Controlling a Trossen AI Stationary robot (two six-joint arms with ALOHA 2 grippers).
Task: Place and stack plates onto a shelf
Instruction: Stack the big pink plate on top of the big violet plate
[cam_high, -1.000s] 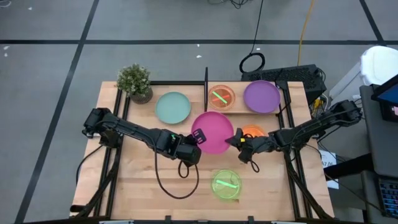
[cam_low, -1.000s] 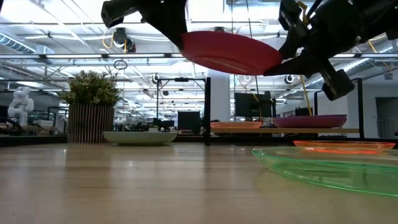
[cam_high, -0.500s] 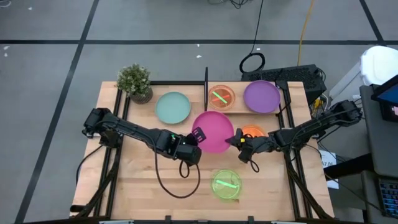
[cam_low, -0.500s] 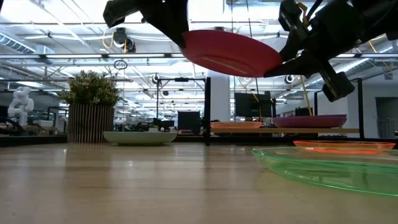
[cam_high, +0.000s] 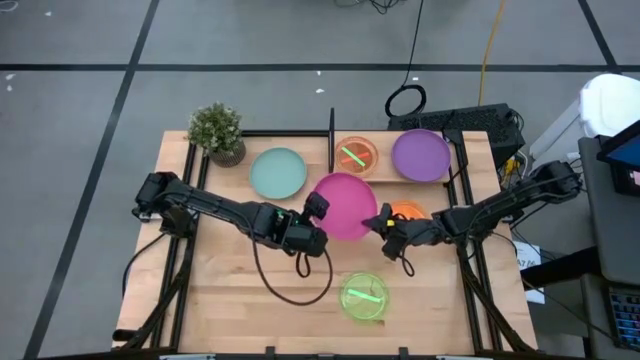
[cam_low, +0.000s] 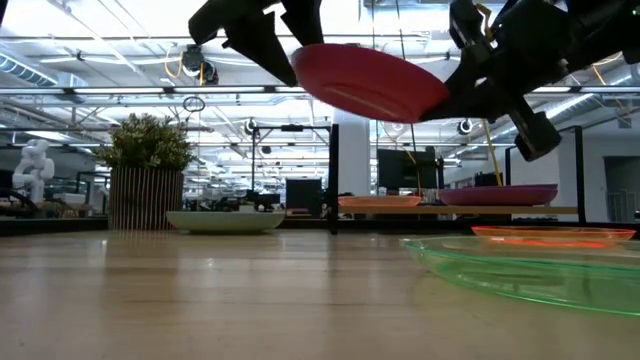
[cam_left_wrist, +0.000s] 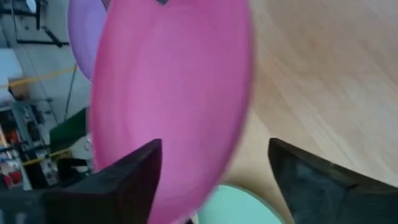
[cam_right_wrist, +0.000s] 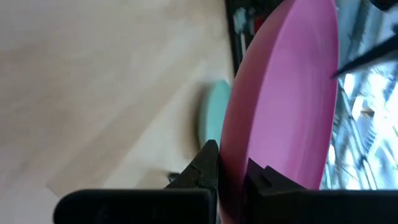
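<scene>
A magenta plate (cam_high: 345, 205) hangs in the air over the middle of the table, tilted in the low view (cam_low: 370, 82). My right gripper (cam_high: 381, 222) is shut on its right rim. My left gripper (cam_high: 318, 212) stands open at the plate's left rim, its fingers wide apart in the left wrist view (cam_left_wrist: 214, 180); I cannot tell whether either finger touches the plate. The shelf (cam_high: 385, 140), with its black upright panel (cam_high: 331, 135), carries an orange plate with a green and a red stick in it (cam_high: 355, 156) and a purple plate (cam_high: 420, 155). My right gripper pinches the magenta plate's rim (cam_right_wrist: 235, 163) between its two fingers, one on the upper face and one on the underside. The fingers come from the table's right side, nearly level. The plate is lifted clear of the table and tilted.
A pale teal plate (cam_high: 278, 172) lies on the table left of the panel. Under my right arm lies an orange plate (cam_high: 408, 212), and a green plate (cam_high: 364, 297) sits near the front edge. A potted plant (cam_high: 217, 132) stands at the far left corner.
My left gripper has opened and let go of the magenta plate's left rim, rolling about its wrist while staying in place. The plate remains in the air, held by my right gripper alone.
</scene>
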